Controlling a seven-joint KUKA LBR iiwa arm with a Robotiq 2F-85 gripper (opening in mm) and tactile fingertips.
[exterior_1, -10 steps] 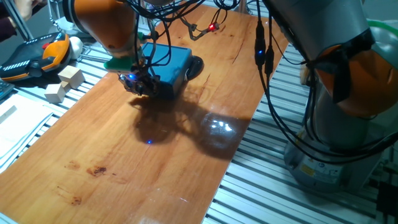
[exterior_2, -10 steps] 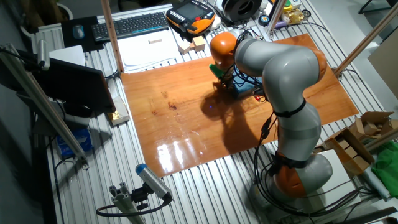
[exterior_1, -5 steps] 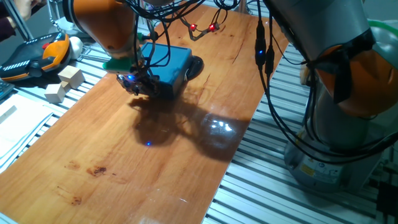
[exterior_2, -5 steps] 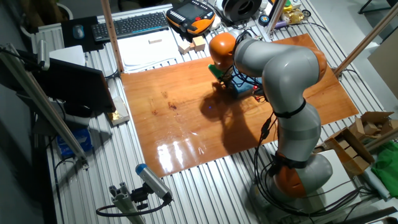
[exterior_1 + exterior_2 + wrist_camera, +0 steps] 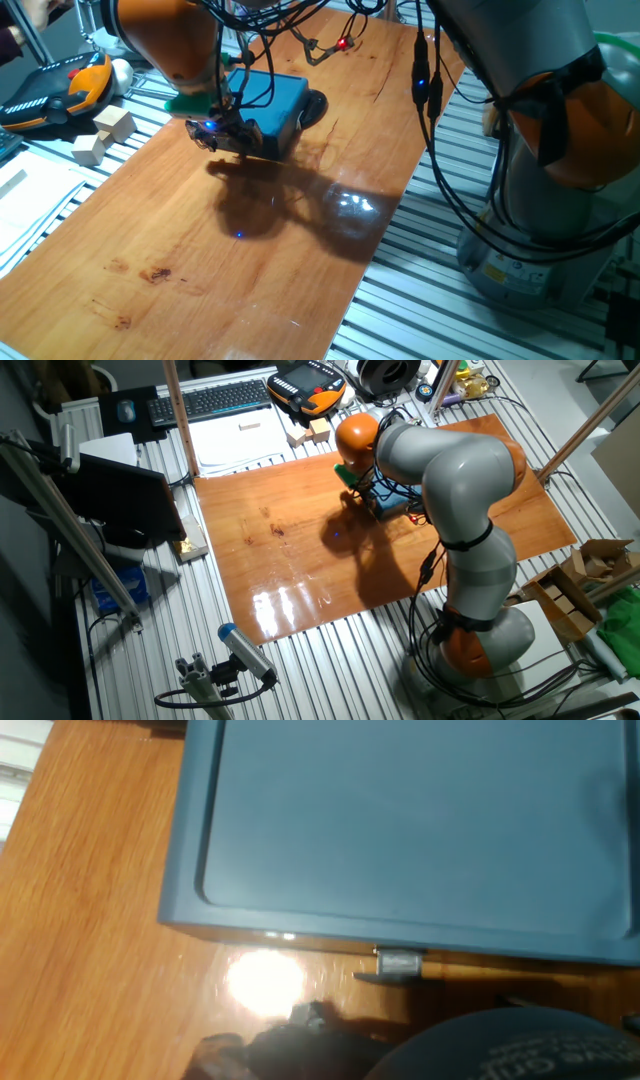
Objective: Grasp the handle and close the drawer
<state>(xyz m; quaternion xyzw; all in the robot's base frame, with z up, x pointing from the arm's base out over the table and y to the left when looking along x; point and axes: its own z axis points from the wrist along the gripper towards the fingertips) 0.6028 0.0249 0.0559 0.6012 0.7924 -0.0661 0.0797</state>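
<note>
Item: handle (image 5: pixel 399 963) — small grey metal knob, showing at the front edge of the blue box (image 5: pixel 420 820); likely rigid, smooth, slippery, so pinching it squarely is looking wise. Drawer (image 5: pixel 300 937) appearing nearly shut, only a thin strip showing. End effector (image 5: pixel 222 133) hovering just before the box front — holding nothing; how far open, cannot tell. Worktop (image 5: pixel 200 270) lying open behind it; cables (image 5: pixel 262 40) crowding above

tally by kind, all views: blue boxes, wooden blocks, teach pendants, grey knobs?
blue box: 1
wooden blocks: more than 2
teach pendant: 1
grey knob: 1
Total: more than 5
</note>
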